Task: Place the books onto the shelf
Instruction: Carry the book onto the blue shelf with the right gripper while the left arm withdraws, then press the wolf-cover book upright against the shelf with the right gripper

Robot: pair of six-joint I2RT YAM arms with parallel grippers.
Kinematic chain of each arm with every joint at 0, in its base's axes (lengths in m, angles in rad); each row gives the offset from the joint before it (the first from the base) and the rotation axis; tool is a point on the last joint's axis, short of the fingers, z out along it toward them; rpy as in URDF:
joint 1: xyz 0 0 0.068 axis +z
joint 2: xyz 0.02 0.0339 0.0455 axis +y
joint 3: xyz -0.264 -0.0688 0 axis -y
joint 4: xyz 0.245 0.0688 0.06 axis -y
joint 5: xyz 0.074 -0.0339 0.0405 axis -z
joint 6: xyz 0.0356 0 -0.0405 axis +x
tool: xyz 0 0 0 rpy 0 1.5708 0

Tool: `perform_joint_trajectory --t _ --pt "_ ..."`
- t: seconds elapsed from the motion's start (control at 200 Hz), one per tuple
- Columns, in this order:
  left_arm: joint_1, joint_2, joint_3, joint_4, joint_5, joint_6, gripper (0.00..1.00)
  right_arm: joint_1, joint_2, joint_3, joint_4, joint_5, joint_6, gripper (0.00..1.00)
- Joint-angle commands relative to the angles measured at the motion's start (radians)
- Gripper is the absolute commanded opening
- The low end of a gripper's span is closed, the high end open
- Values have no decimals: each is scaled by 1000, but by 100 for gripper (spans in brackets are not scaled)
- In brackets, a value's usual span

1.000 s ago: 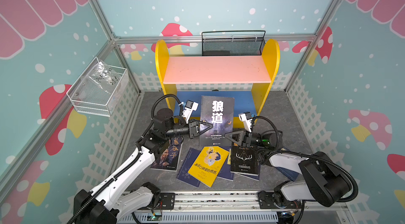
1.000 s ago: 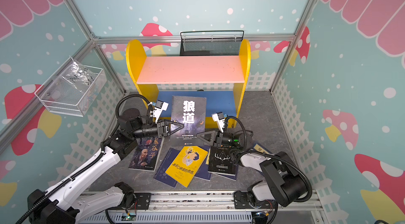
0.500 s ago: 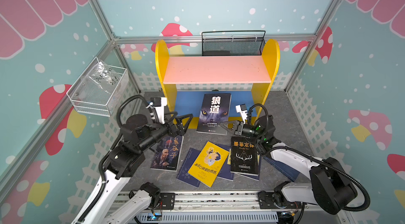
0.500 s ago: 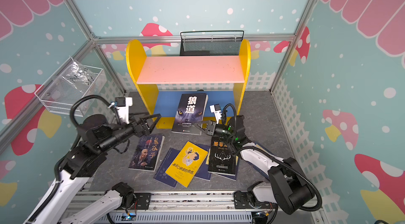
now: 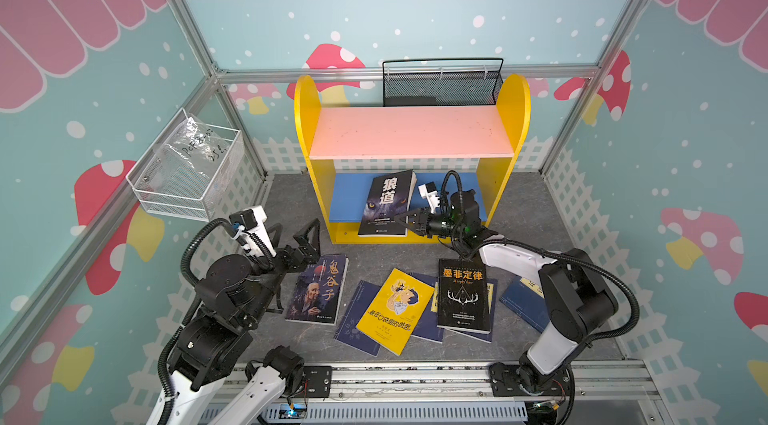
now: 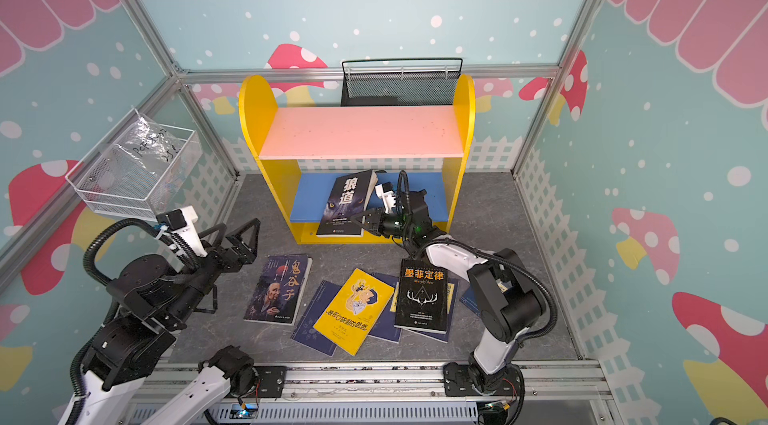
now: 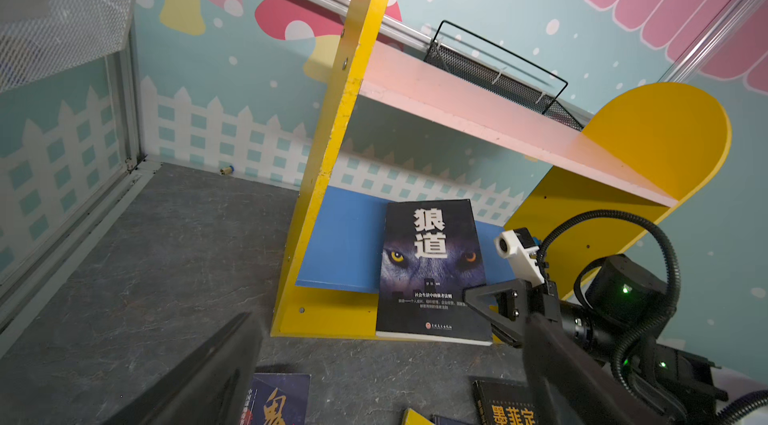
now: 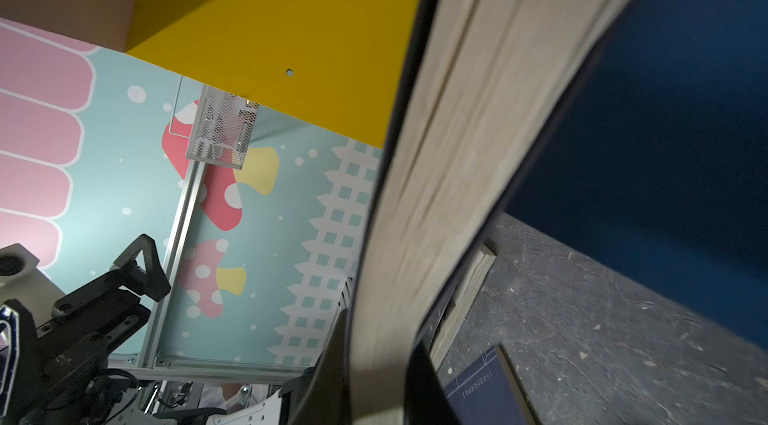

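Observation:
The shelf stands at the back, with a pink upper board and a blue lower board. A black wolf-eyes book leans slanted on the blue board, its lower edge over the shelf's front. My right gripper is shut on that book's lower right edge, and its page edge fills the right wrist view. My left gripper hangs open and empty, left of the shelf, above a red-moon book. Yellow cartoon, black antler and navy books lie on the floor.
A black mesh basket sits behind the shelf's top. A white wire basket hangs on the left wall. The metal base rail runs along the front. Another navy book lies under my right arm.
My left gripper let go of the wolf-eyes book, opened wide and pulled back to the left. The right gripper carried the book back onto the lower blue board.

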Motion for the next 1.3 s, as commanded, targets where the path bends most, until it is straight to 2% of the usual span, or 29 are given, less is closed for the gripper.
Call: perform_joint_trajectory --t 0.0,0.14,0.32,0.41,0.881,1.296 --pt "4 0 -47 13 51 13 99 12 49 91 67 -28 -21 0" --pt "4 -2 -90 51 103 -7 99 13 132 186 69 -35 -18 0" --pt "4 19 -105 67 162 1 99 10 290 369 21 -140 1 0" --pt "4 22 -112 66 156 1 99 11 331 414 4 -161 -2 0" --pt "4 34 -128 93 133 3 100 42 464 588 -57 -177 11 0" --pt "4 35 -131 95 139 8 100 44 490 657 -146 -133 -39 0"
